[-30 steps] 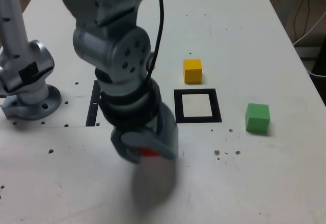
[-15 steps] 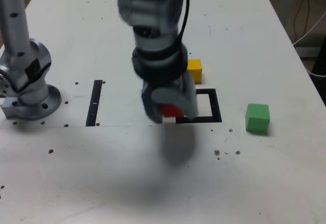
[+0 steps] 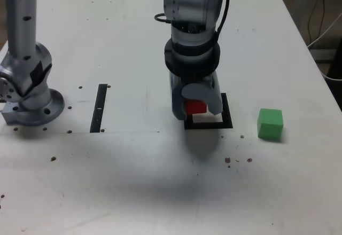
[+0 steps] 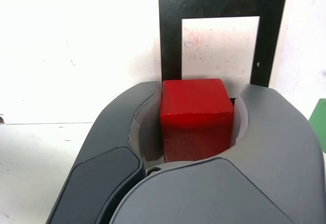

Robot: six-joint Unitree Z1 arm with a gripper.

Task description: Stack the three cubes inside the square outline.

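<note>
Since the earlier frame the arm has swung across the white worktop (image 3: 278, 42) toward the exterior view's right, carrying the red cube (image 3: 195, 107) to the square outline (image 3: 228, 123). The gripper (image 3: 195, 104) now hangs over the outline's near edge, its jaws closed against two opposite sides of the red cube. The green cube (image 3: 270, 123) sits on the worktop, apart from the outline on the exterior view's right. A narrow black strip (image 3: 98, 108) lies well to the left.
</note>
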